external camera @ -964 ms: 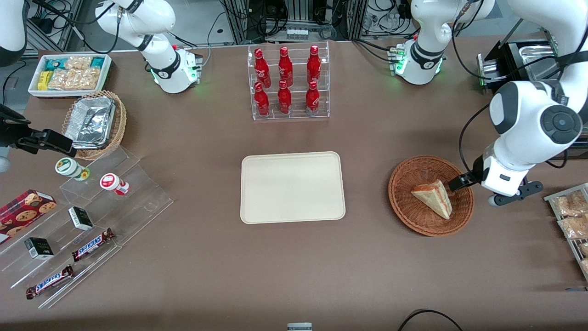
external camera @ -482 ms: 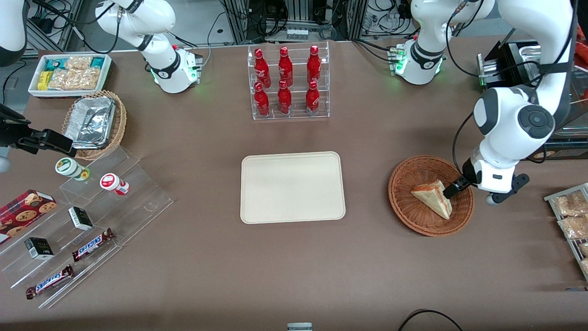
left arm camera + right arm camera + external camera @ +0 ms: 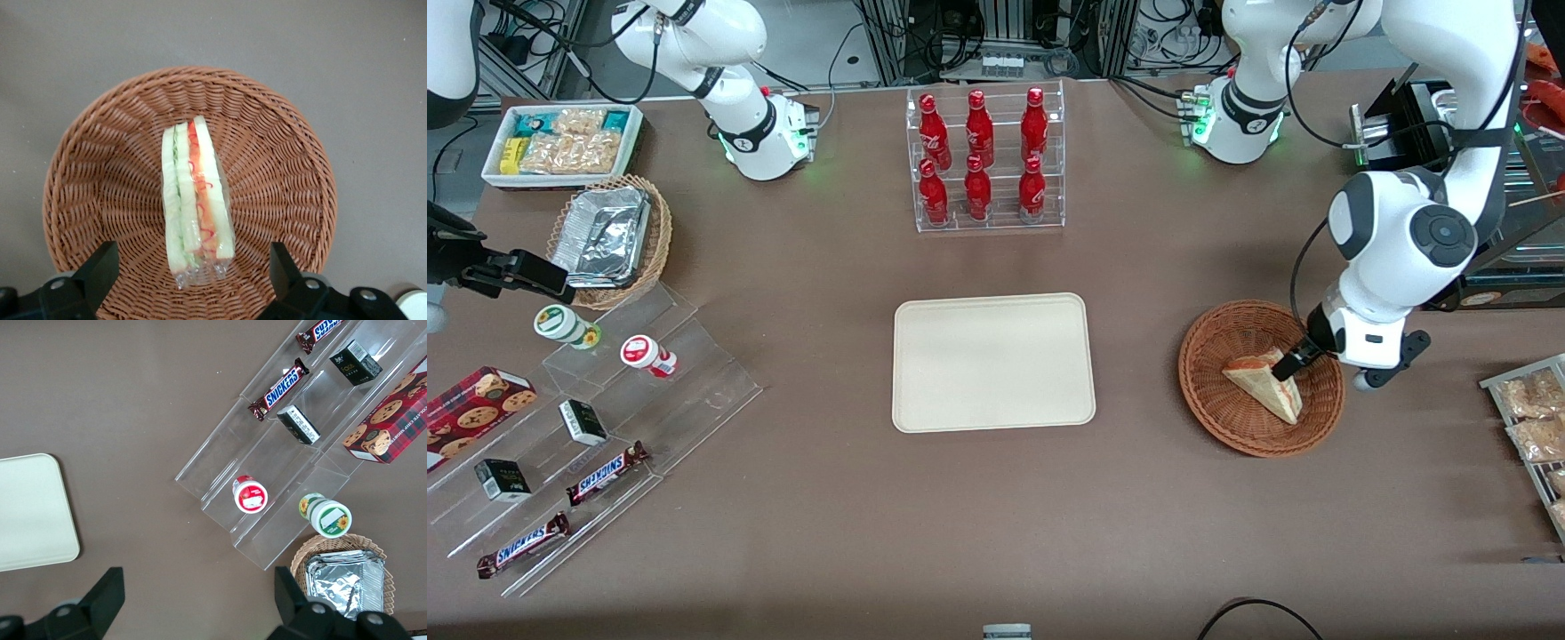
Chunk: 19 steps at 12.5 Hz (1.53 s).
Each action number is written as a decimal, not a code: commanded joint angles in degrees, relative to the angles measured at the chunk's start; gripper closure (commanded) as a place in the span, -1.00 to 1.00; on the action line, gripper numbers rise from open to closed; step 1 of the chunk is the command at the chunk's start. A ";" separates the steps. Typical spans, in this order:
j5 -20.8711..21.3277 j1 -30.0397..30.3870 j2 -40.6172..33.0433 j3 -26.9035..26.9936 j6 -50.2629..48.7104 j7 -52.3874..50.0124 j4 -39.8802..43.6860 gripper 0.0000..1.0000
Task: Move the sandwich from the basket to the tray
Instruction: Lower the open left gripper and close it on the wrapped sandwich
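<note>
Brown table [image 3: 1138, 498]: spread tool [image 3: 190, 277] descends toward sandwich [image 3: 195, 200] in basket [image 3: 280, 167].

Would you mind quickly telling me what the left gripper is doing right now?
Left gripper: open, holding nothing, its fingers still well above the sandwich that lies in the basket.

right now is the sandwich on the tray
No, the sandwich lies in the basket, with the open gripper over it; the tray is bare.
</note>
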 commanded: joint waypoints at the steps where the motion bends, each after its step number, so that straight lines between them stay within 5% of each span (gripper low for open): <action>1: -0.51 -0.70 0.23 0.05 1.06 -1.26 -1.02 -1.00; 18: -0.60 -0.36 8.94 0.22 9.85 -1.26 -1.02 -1.00; 19: -0.60 -0.36 9.11 0.22 9.85 -1.26 -0.93 -0.83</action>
